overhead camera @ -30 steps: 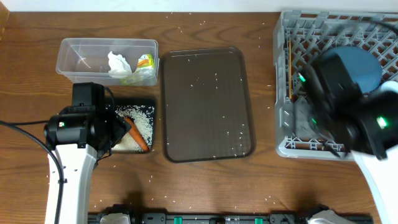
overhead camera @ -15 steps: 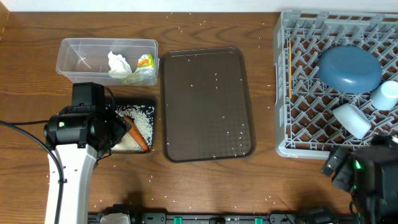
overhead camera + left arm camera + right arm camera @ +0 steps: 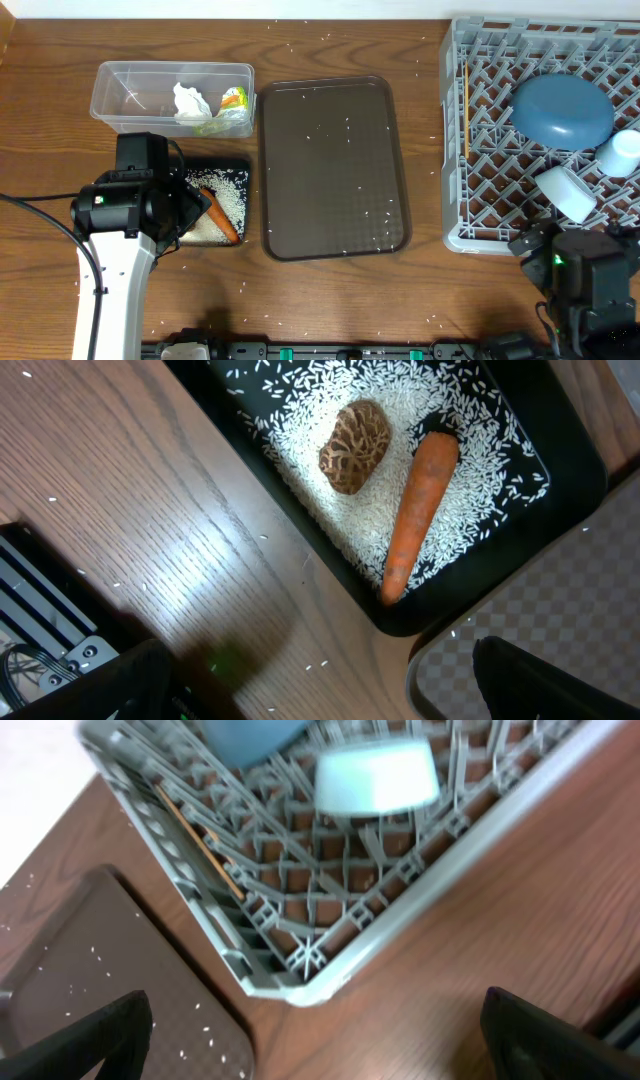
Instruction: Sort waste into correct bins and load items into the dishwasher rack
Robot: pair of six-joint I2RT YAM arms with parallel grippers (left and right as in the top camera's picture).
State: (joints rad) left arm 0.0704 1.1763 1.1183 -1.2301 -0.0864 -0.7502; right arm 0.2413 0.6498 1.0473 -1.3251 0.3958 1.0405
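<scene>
Overhead view, 9 o'clock: the black tray (image 3: 240, 166) holds the carrot (image 3: 220, 218), brown lump (image 3: 355, 445) and rice grains (image 3: 232, 192). Beyond it, at 10 o'clock, the clear tub (image 3: 130, 75) holds the tissue (image 3: 190, 103) and snack wrapper (image 3: 233, 100). At 3 o'clock, the dishwasher rack (image 3: 455, 130) holds the white cup (image 3: 565, 192), light blue cup (image 3: 620, 152), dark blue plate (image 3: 562, 112) and chopsticks (image 3: 466, 110). The left gripper (image 3: 320, 690) hovers over the black tray, jaws wide, empty. The right gripper (image 3: 320, 1040) hangs at 5 o'clock, off the rack's near edge, jaws wide, empty.
</scene>
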